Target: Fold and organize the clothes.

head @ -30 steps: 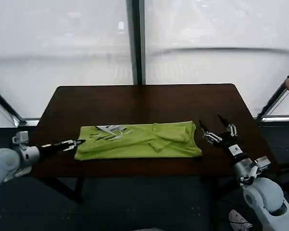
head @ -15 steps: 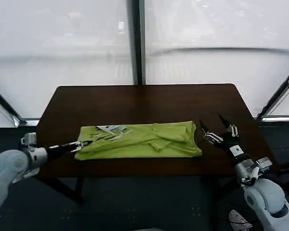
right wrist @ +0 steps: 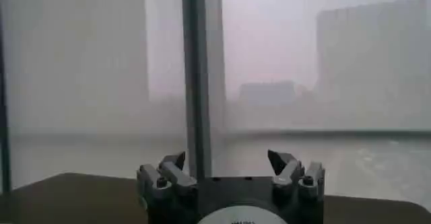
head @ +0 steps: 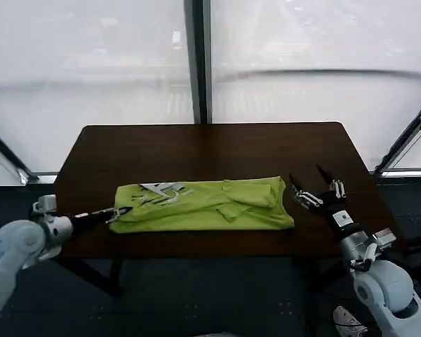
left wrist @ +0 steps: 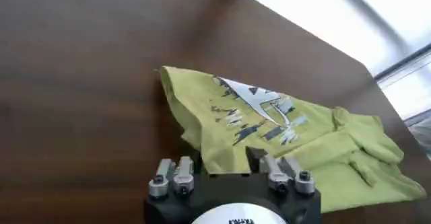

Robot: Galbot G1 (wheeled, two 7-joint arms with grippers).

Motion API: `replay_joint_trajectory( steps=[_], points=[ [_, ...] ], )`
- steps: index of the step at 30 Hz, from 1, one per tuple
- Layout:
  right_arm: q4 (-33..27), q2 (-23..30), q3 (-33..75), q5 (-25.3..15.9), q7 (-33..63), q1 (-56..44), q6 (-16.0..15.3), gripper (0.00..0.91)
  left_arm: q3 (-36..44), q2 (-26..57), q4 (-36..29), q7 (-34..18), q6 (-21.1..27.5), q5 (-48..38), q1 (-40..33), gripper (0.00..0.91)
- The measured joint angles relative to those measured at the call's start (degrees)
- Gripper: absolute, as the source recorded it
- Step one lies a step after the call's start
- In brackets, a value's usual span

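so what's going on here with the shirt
A two-armed robot is folding a lime green T-shirt lying in a long strip on a dark table. The left gripper is at the shirt's left end, and its jaws reach the near corner of the cloth. The right gripper hovers open just off the shirt's right end.

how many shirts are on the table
1: a lime-green T-shirt, folded into a long strip, lies near the dark table's front edge between the left gripper and right gripper.
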Motion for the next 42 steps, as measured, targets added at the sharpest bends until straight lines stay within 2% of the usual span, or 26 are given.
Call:
replay_joint_trajectory(
  steps=[11,19,25,28,33,37,42],
  points=[
    [-0.6,1.1,-2.1,-0.8,4.4,2.5,-1.4,0.878,-5.2,-0.3,-4.5,-3.7,0.0,12.7,3.8,0.000],
    [-2.2,1.9,-6.1,-1.1,5.1,5.8,-1.4,0.878,-16.0,1.6,-7.0,-4.0,0.0,22.6,10.9,0.000],
    [-2.6,2.4,-7.4,-1.4,5.4,6.7,-1.4,0.878,-25.0,1.4,-8.9,-4.6,-0.1,25.0,16.9,0.000],
    [-2.4,2.8,-7.0,-1.8,5.4,6.2,-1.5,0.878,-27.4,1.0,-10.4,-6.3,-0.1,22.3,18.6,0.000],
    [-1.3,3.6,-5.7,-2.0,5.7,4.4,-2.4,0.878,-27.3,-0.5,-13.4,-10.6,-0.1,12.6,17.6,0.000],
    [0.1,4.3,-3.0,-1.8,5.7,1.5,-2.9,0.878,-23.9,-2.6,-16.4,-12.6,-0.1,5.8,14.8,0.000],
    [0.7,5.2,2.0,-1.8,5.4,-2.7,-1.7,0.878,-17.8,-5.5,-19.2,-13.5,-0.1,2.5,11.7,0.000]
  ],
)
